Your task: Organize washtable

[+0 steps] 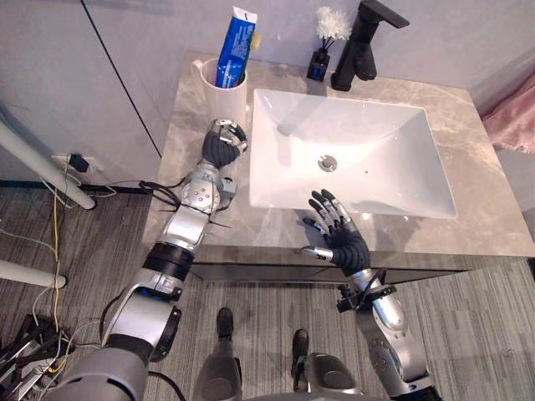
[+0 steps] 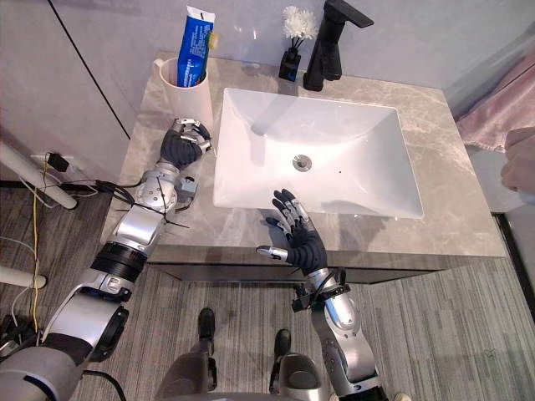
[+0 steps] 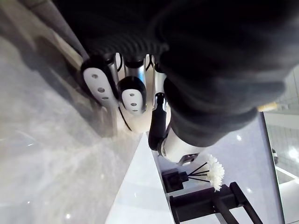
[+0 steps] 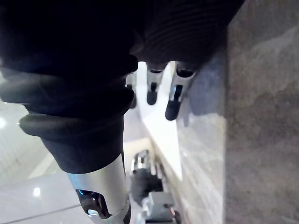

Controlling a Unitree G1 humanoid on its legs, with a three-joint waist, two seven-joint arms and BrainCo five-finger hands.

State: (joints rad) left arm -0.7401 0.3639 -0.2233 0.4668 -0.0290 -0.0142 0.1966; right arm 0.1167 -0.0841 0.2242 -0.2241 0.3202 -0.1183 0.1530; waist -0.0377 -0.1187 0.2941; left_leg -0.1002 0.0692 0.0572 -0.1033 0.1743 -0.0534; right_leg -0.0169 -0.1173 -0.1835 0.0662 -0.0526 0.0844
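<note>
Two hands are at the washtable [image 1: 468,192], a grey marble counter with a white sink [image 1: 376,150] set into it. A white cup [image 1: 224,100] stands at the back left corner of the counter, with a blue toothpaste tube [image 1: 236,46] upright in it and leaning slightly right. The left hand [image 1: 221,144] rests on the strip of counter between the left edge and the sink's left rim, just in front of the cup. Its fingers [image 3: 131,95] are curled over with their pale tips turned down toward the marble, and nothing shows between them and the thumb. The knuckles lie very near the foot of the cup, but I cannot tell whether they touch it. In the left wrist view a black vase with a white flower shows just past the thumb.

At the front edge of the counter the right hand [image 1: 347,242] sits before the middle of the sink. Its fingers [image 1: 326,205] are straight and fanned, reaching to the sink's front rim, and the thumb [image 1: 313,251] juts out toward the left. It holds nothing.

Along the back edge, behind the sink, a small black vase [image 1: 318,63] with a white flower [image 1: 333,21] stands just left of the black faucet [image 1: 359,46]. A pink cloth [image 1: 514,117] hangs beyond the right edge of the counter.
</note>
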